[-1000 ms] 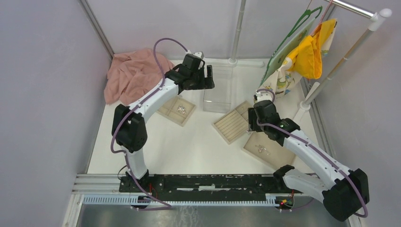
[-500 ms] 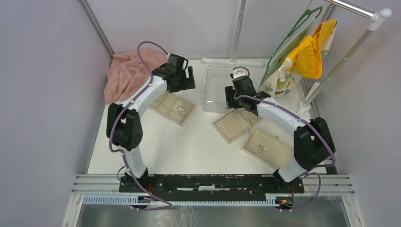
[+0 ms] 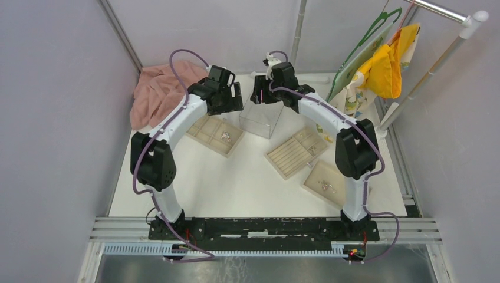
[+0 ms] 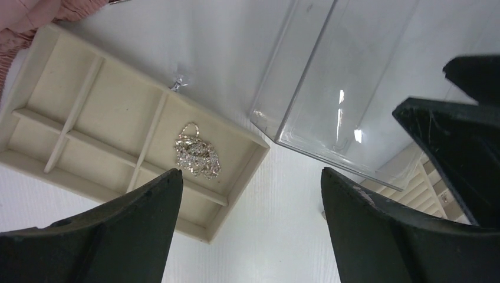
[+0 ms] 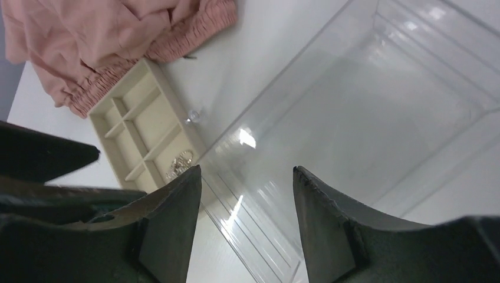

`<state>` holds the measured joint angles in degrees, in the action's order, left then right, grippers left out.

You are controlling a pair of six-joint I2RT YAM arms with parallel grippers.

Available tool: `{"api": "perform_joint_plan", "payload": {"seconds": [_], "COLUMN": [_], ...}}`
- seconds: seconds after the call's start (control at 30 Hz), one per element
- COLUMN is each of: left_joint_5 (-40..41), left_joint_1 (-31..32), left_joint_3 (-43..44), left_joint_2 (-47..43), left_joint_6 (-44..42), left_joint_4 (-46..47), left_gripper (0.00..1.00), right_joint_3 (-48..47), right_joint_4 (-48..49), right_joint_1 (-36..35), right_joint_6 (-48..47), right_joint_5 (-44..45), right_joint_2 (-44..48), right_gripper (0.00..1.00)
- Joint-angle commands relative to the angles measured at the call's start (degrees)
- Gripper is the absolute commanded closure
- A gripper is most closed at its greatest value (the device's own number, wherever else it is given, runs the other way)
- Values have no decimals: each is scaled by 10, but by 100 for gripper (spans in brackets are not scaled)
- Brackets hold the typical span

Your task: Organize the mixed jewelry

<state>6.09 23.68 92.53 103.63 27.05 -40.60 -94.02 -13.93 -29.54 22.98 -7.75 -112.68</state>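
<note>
A shiny tangle of the mixed jewelry (image 4: 197,154) lies in one compartment of the beige divided tray (image 4: 35,88) left of centre, also seen as jewelry (image 3: 226,137) from above. More jewelry pieces (image 3: 326,186) lie on the flat tray (image 3: 348,191) at the right. One small piece (image 4: 177,85) sits on the table beside the divided tray. My left gripper (image 4: 250,177) hangs open above the gap between that tray and the clear box (image 4: 330,100). Open too, my right gripper (image 5: 246,170) hovers over the clear box (image 5: 365,118), whose near-left edge runs between the fingers.
A slotted beige tray (image 3: 289,156) lies between the box and the flat tray. A pink cloth (image 3: 159,94) is bunched at the back left. A garment rack with a yellow item (image 3: 386,68) stands at the back right. The two grippers hang close together.
My right arm swung from over the right-hand trays to the back, above the clear box, which slid left and turned. My left gripper moved left, off the box towards the divided tray.
</note>
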Motion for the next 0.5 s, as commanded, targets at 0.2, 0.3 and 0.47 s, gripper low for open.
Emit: {"api": "perform_joint_plan", "payload": {"seconds": [0.2, 0.3, 0.47], "left_joint_5": [34, 68, 135], "left_joint_1": [26, 71, 135], "left_joint_3": [42, 54, 67], "left_joint_2": [-34, -33, -14], "left_joint_6": [-28, -39, -52], "left_joint_4": [-10, -20, -29], "left_gripper": [8, 8, 8], "right_joint_3": [51, 190, 349], "right_joint_4": [-101, -78, -87], "right_joint_1": [-2, -3, -2], "right_joint_6": [-86, -78, -65], "right_joint_5": [141, 180, 236], "right_joint_2": [136, 235, 356], "right_gripper": [34, 35, 35]}}
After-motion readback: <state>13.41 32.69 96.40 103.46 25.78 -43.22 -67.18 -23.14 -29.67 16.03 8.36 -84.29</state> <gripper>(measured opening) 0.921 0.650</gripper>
